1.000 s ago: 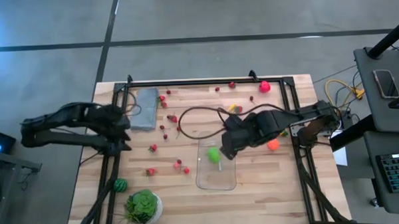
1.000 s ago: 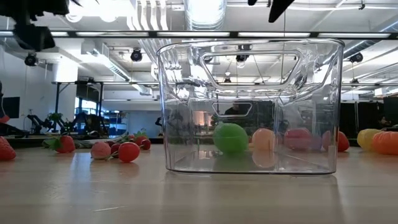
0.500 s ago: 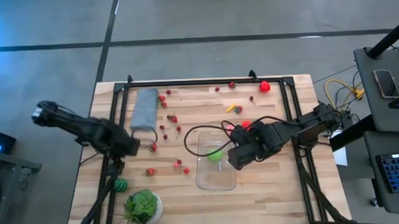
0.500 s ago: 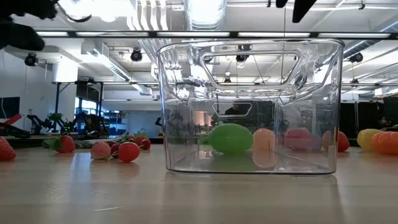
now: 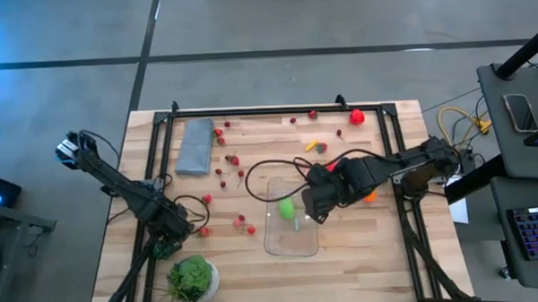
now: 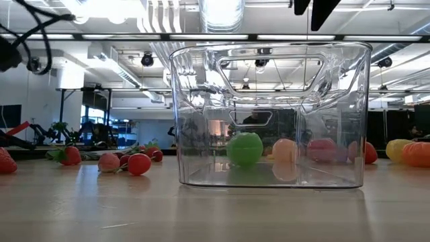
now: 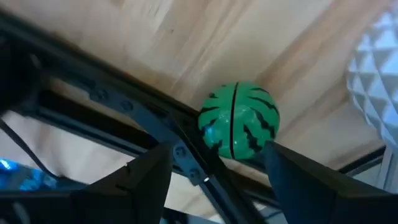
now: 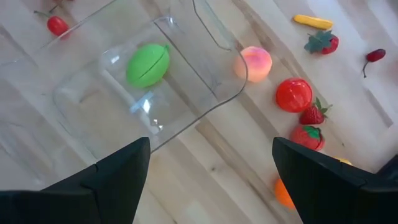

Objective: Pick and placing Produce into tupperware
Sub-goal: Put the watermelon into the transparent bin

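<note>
Wooden table (image 5: 362,246) with a dark frame along its edges. Largest task item: the tupperware (image 5: 290,217), a clear rectangular tub with rounded corners and cut-out handles, standing upright near the table's middle, toward the front edge. Inside it sits one green round piece (image 5: 288,208), smooth with a seam line, resting on the tub floor.

Grey-blue folded cloth (image 5: 194,145) lies near the back left corner. Leafy plant in a white pot (image 5: 193,278) stands at the front left corner.

Right pincer (image 5: 310,203) hangs over the tub's right rim, fingers spread wide, nothing between them. Left pincer (image 5: 169,247) is low at the front left edge of the table, fingers spread, hovering above the striped green ball (image 7: 239,121); the ball is bright green with dark stripes and rests against the dark frame bar, just beside the white pot.

Rest of the produce lies loose on the table: small red berries (image 5: 225,169) scattered between cloth and tub, a red round piece (image 5: 357,116) near the back edge, a yellow piece (image 5: 312,147) behind the tub, an orange piece (image 5: 369,196) right of the tub, a pink-orange peach (image 8: 254,62) just beside the tub's wall.
</note>
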Motion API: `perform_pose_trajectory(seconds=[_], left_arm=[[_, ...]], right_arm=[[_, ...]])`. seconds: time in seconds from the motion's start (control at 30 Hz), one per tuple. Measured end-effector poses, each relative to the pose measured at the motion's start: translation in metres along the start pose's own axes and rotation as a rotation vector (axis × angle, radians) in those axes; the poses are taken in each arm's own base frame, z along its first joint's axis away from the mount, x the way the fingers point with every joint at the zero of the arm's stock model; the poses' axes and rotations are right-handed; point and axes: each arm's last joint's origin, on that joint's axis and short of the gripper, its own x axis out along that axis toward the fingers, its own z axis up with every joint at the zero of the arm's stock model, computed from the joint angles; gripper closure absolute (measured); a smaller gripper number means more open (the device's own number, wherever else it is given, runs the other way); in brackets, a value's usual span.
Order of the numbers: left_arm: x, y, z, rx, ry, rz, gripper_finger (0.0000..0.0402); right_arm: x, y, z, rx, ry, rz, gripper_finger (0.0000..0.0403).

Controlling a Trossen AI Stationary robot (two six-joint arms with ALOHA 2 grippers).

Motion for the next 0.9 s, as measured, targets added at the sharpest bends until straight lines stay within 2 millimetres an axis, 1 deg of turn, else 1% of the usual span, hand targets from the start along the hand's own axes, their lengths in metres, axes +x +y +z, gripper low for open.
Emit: perform_pose_trajectory(seconds=[0.07, 0.17, 0.2, 0.37, 0.7, 0.9], left_arm=[[0.005, -0.004, 0.002, -0.007, -0.001, -0.057, 0.0165], [0.01, -0.015, 0.004, 0.039, -0.001, -0.181, 0.0165], [0.012, -0.017, 0.005, 0.037, -0.003, -0.191, 0.0165], [0.023, -0.016, 0.007, 0.004, 0.031, -0.081, 0.0165], [0.032, -0.022, 0.011, 0.235, 0.054, -0.014, 0.0165], [0.037, -0.023, 0.012, 0.276, 0.083, 0.024, 0.0152]], right_arm=[[0.002, -0.003, 0.005, 0.001, 0.001, -0.001, 0.0073], [0.003, -0.007, 0.01, 0.006, 0.012, 0.002, 0.0073], [0.004, -0.008, 0.011, 0.007, 0.014, 0.002, 0.0073], [0.004, -0.007, 0.011, 0.014, 0.016, 0.007, 0.0073], [0.004, -0.006, 0.012, 0.028, 0.006, 0.024, 0.0073], [0.004, -0.005, 0.011, 0.024, 0.005, 0.026, 0.0073]])
